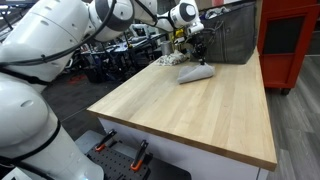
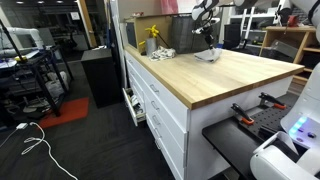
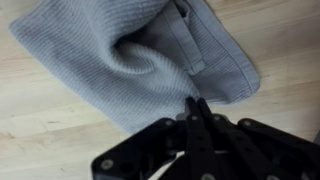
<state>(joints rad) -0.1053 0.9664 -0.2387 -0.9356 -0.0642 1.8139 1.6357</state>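
- The wooden table (image 1: 205,115) fills the middle of an exterior view.
- Your grey cloth (image 3: 110,50) lies crumpled on the table, across the upper half of the wrist view.
- Your gripper (image 3: 195,104) comes in at bottom centre, fingers pressed together, tips at the cloth's lower edge. They pinch fabric.

A robotics workshop. A light wooden workbench (image 1: 200,115) with white drawers (image 2: 160,105) stands beside a red metal tool cabinet (image 1: 290,35). White cables (image 2: 35,145) trail across the dark floor (image 2: 90,150).
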